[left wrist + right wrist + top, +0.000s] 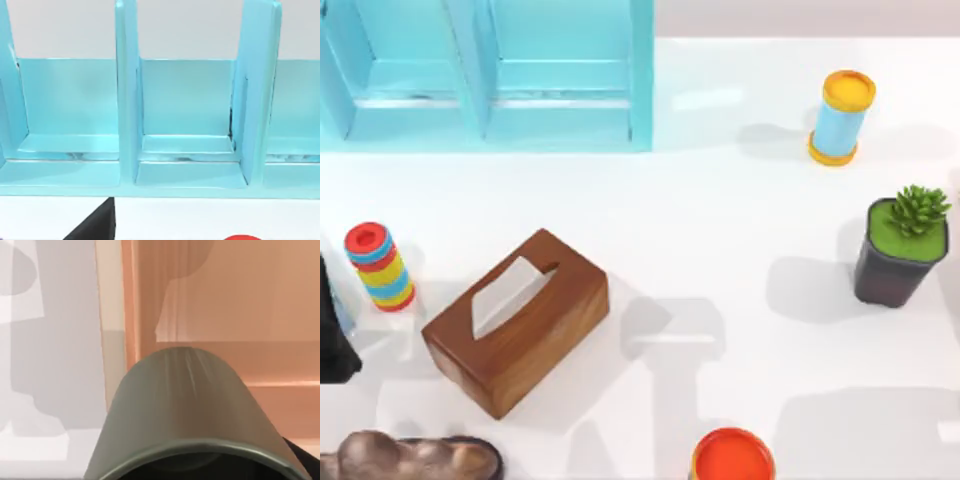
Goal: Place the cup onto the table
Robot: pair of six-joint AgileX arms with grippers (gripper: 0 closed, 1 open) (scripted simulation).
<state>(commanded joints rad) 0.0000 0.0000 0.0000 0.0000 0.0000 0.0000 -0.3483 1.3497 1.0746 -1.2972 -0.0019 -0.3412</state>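
Observation:
The grey-green cup (pixel 190 415) hangs close before the right wrist camera, its dark rim nearest the lens, held off any surface. My right gripper is shut on it; a dark sliver of one finger (pixel 302 460) shows beside the rim. The glossy white table (pixel 750 200) spreads across the top view. My left gripper (pixel 330 335) sits parked at the table's left edge, and a dark part of it shows in the left wrist view, facing the cabinet.
A light-blue cabinet (pixel 490 80) stands at the back left. A wooden tissue box (pixel 515 320), a ring stack (pixel 380 265), a blue cylinder (pixel 840 118), a potted plant (pixel 900 250), an orange-red lid (pixel 732 455) and a bronze lump (pixel 410 458) lie around.

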